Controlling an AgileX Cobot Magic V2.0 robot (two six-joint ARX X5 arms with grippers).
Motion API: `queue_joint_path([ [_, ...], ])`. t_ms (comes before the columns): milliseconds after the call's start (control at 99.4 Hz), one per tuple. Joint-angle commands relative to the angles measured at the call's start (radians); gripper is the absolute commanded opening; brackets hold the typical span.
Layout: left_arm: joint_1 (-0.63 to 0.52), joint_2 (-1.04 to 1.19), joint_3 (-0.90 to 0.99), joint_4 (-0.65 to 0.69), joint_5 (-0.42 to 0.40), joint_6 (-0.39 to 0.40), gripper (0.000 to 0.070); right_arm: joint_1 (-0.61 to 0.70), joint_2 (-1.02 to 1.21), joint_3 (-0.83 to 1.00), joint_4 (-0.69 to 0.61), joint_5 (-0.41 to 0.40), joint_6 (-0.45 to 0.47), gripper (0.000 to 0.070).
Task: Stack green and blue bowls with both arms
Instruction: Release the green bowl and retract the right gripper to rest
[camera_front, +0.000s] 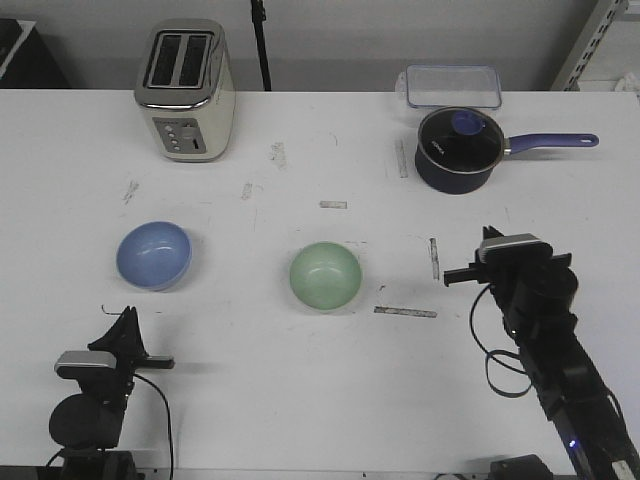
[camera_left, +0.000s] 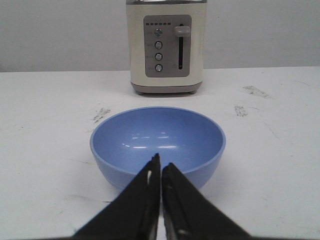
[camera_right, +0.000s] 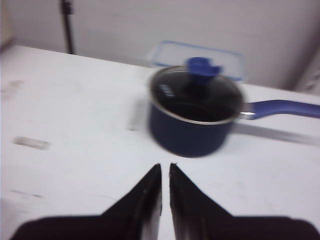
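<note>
Blue bowl sits just ahead of your closed left pincer, so advancing without opening would shove it across the desk.

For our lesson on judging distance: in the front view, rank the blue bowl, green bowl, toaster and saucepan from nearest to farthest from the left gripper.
1. Blue bowl, just ahead of the left gripper.
2. Green bowl, centre of the table.
3. Toaster, far back on the left.
4. Saucepan, far back on the right.
</note>
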Motion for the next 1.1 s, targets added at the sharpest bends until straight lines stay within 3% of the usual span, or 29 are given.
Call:
queue_joint_path([
  [0, 0.001, -0.002, -0.022, 0.010, -0.001, 0.013, 0.0002, -0.050, -0.029, -0.021, 0.010, -0.040, -0.036, 0.0011],
  [171, 0.001, -0.002, -0.022, 0.010, -0.001, 0.013, 0.0002, -0.178, -0.159, -0.132, 0.075, -0.146, 0.026, 0.0011],
  [483, 0.001, -0.002, -0.022, 0.010, -0.001, 0.013, 0.0002, -0.201, -0.435, -0.327, 0.117, -0.146, 0.203, 0.0011],
  [785, 0.001, -0.002, -0.022, 0.010, -0.001, 0.013, 0.0002, -0.201, -0.633, -0.378, 0.071, -0.147, 0.212, 0.0011],
  [1087, 0.001, -0.002, -0.022, 0.010, -0.001, 0.013, 0.0002, -0.201, -0.695, -0.378, 0.104, -0.146, 0.212, 0.0011],
])
